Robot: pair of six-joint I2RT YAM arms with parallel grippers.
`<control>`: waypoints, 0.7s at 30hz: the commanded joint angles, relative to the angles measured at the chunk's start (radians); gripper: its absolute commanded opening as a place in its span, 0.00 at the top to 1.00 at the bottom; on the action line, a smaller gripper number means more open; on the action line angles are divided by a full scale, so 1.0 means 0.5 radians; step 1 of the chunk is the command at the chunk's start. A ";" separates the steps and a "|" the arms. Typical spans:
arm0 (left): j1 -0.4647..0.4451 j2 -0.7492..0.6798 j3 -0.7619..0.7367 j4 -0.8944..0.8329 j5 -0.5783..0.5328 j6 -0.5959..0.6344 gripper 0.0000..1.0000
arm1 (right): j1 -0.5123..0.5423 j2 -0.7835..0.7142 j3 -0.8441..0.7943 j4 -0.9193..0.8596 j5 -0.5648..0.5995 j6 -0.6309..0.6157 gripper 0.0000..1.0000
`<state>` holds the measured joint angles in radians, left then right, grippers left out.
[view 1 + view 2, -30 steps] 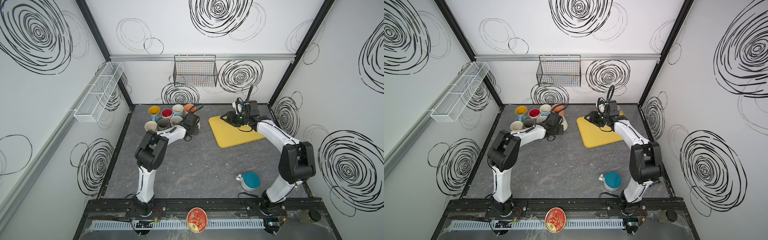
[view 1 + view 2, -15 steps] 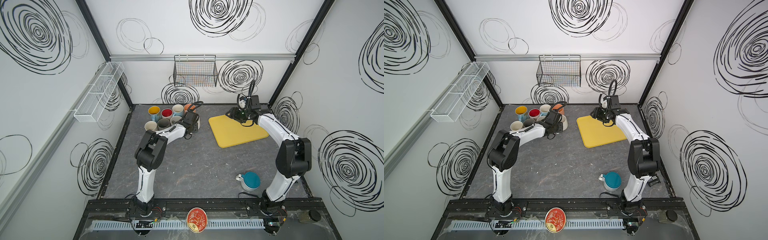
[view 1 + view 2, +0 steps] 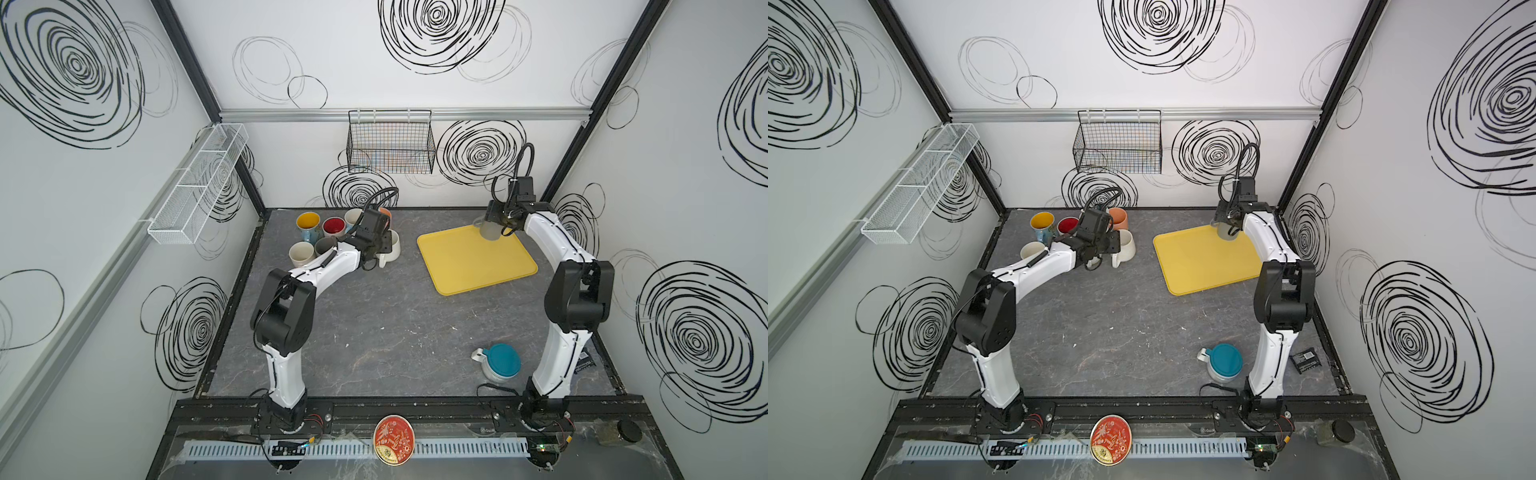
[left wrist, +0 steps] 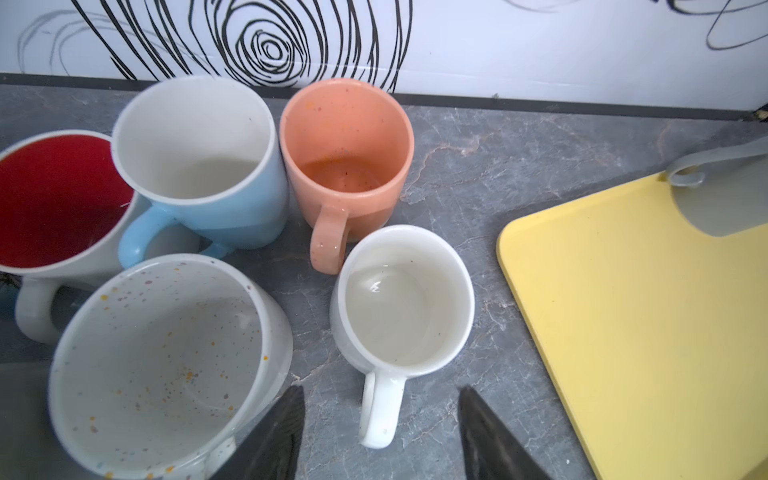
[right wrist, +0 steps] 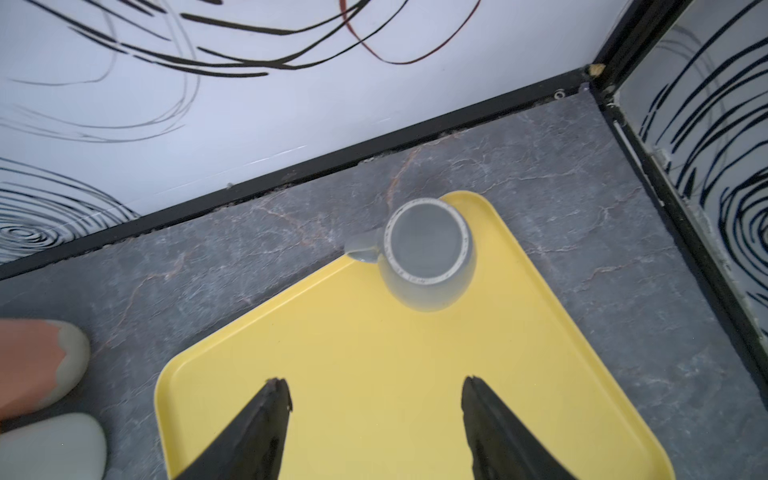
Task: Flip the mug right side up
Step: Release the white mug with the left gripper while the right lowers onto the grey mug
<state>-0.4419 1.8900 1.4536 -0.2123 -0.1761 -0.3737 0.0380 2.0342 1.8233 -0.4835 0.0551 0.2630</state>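
Left wrist view, item one: the left gripper (image 4: 381, 392), fingers spread, nothing clamped. We note the handle of an upright white mug (image 4: 401, 307) lying in the gap between them, touching neither. Around that mug we count four more standing mouth-up on the counter (image 3: 395, 324): a speckled grey mug (image 4: 166, 353), a red-lined mug (image 4: 54, 199), a blue mug (image 4: 195, 141) and an orange mug (image 4: 347, 137). In a top view we add a yellow-lined mug (image 3: 307, 220) and a cream mug (image 3: 301, 253) to the same cluster at the back left.

Item two: a yellow tray (image 3: 469, 266), back right of centre. On its far corner stands the grey mug (image 5: 428, 245), upside down, base ring up, handle reaching past the tray's edge. The right gripper (image 5: 372, 380) hangs over the tray with fingers apart and empty. The grey mug lies just beyond the fingertips, clear of both.

Item three: a teal-based mug (image 3: 500, 363), also inverted, front right, well apart from both grippers.

Surface: dark grey, marbled with pale veins.

Room: white walls with black scribbled spirals. We list a white mesh rack (image 3: 195, 187) on the left wall, a black wire basket (image 3: 390, 145) on the back wall and a round red tin (image 3: 394, 438) on the front ledge.
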 commanded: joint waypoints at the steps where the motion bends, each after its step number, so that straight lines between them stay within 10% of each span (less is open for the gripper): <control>1: 0.013 -0.068 0.013 0.043 0.052 0.026 0.38 | -0.046 0.126 0.203 -0.031 0.063 -0.028 0.28; 21: -0.048 0.045 0.035 0.141 0.250 -0.035 0.38 | -0.133 0.650 0.687 -0.231 -0.394 0.017 0.37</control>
<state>-0.4595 1.8912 1.4536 -0.1841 -0.0723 -0.3836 -0.0296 2.3554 2.1681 -0.5320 -0.0952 0.2722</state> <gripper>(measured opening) 0.616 0.633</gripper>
